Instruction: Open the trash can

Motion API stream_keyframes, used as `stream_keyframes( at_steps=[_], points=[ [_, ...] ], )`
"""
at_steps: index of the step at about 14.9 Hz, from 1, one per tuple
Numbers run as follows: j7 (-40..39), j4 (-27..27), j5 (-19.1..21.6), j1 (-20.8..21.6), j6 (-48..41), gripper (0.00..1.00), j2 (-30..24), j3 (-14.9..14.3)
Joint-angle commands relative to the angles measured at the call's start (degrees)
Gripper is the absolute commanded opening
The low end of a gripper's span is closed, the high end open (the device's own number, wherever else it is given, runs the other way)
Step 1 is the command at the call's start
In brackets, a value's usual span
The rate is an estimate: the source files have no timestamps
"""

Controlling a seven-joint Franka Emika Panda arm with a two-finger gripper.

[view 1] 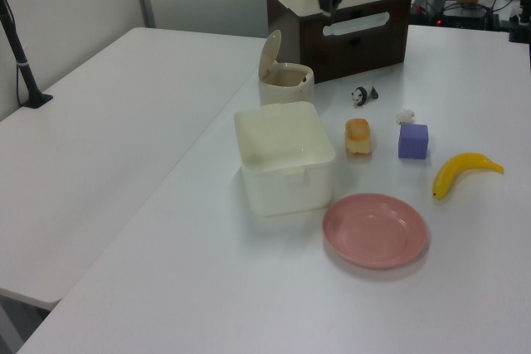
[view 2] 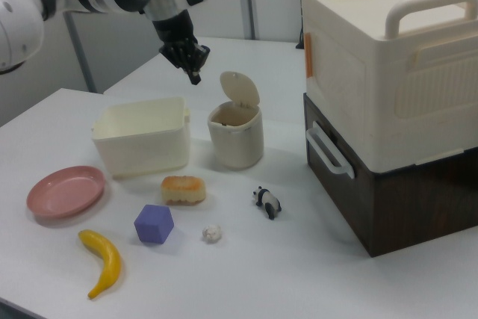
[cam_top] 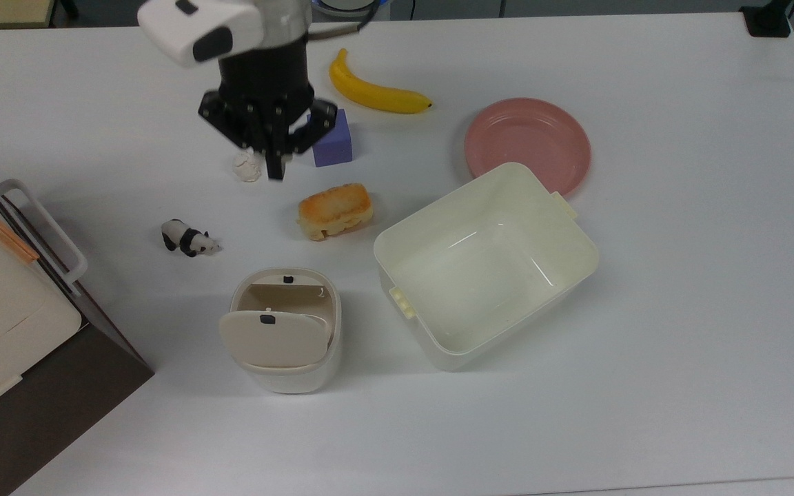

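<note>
Your trash can [cam_top: 285, 358] stands on the white worktop [cam_top: 679, 310] with its beige lid [cam_top: 271, 337] tipped up on its hinge, the bin's inside exposed. It sits just beside the lidless cream tub [cam_top: 486, 265], at the top view's left of it. Your tool [cam_top: 276, 172] hangs in the air well apart from the can, fingers pressed together on nothing, above the worktop near the purple block [cam_top: 334, 141] and a small white lump [cam_top: 247, 167]. A toy panda [cam_top: 187, 239] and a bread roll [cam_top: 335, 209] lie between tool and can.
</note>
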Motion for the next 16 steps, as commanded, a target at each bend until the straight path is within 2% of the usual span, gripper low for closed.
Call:
stream_keyframes(
  at_steps=[1, 4, 7, 10, 13, 16],
  points=[
    [0.7, -2.1, 1.3, 0.1, -11.2, 0.00, -5.1, 0.2],
    [0.3, -2.1, 3.6, 0.3, -16.1, 0.00, -8.2, 0.2],
    [0.3, -3.5, 3.7, 1.1, -18.1, 0.00, -9.1, 0.2],
    [0.2, -5.6, 3.7, 1.7, -16.3, 0.03, -10.1, 0.0],
    [0.2, -10.7, 3.6, 3.9, -10.1, 0.03, -12.7, -0.7],
    [-2.2, -10.9, 4.1, 7.7, -10.0, 0.06, -12.7, -2.4]
  ],
)
